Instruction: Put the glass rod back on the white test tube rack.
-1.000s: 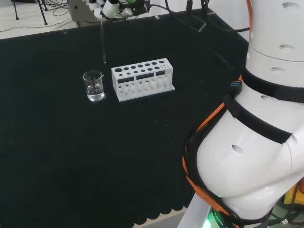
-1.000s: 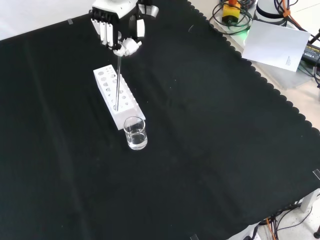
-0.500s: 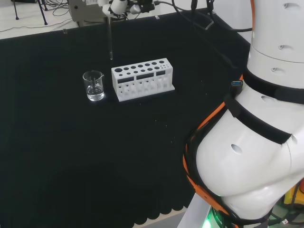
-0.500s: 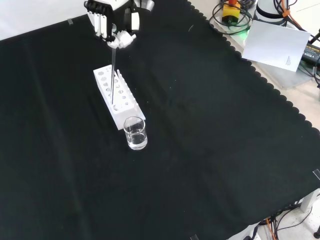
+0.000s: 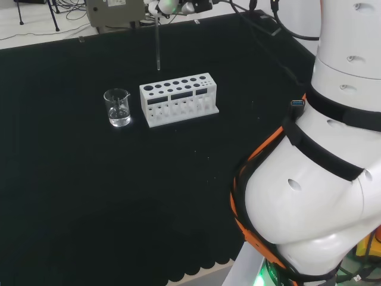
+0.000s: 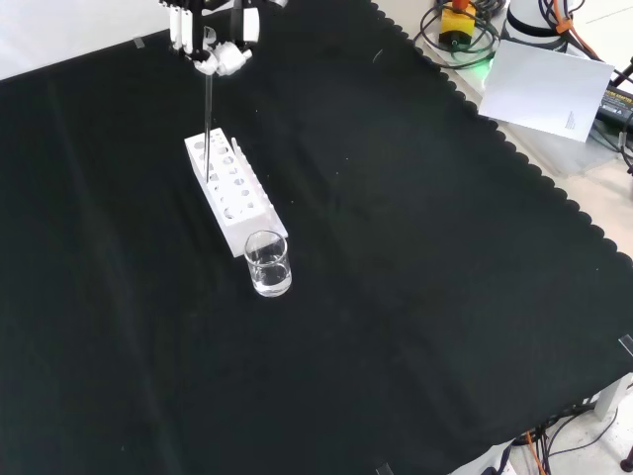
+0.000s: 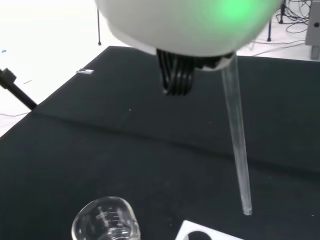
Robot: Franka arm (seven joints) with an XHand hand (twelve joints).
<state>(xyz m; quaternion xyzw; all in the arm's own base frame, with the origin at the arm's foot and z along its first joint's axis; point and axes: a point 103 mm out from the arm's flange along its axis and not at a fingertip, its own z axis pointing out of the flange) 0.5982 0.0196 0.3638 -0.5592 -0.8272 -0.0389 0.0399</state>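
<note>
Shifted rightward in head view, glass rod hangs above rack, beside beaker.

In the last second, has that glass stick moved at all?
Yes. In the head view the glass rod, held by the hand, has shifted right, from above the beaker side to behind the white rack, its tip above it.

The counter is covered by a black cloth with a scalloped edge. A pale floor is seen behind it, and a white paper sheet beside cables.
</note>
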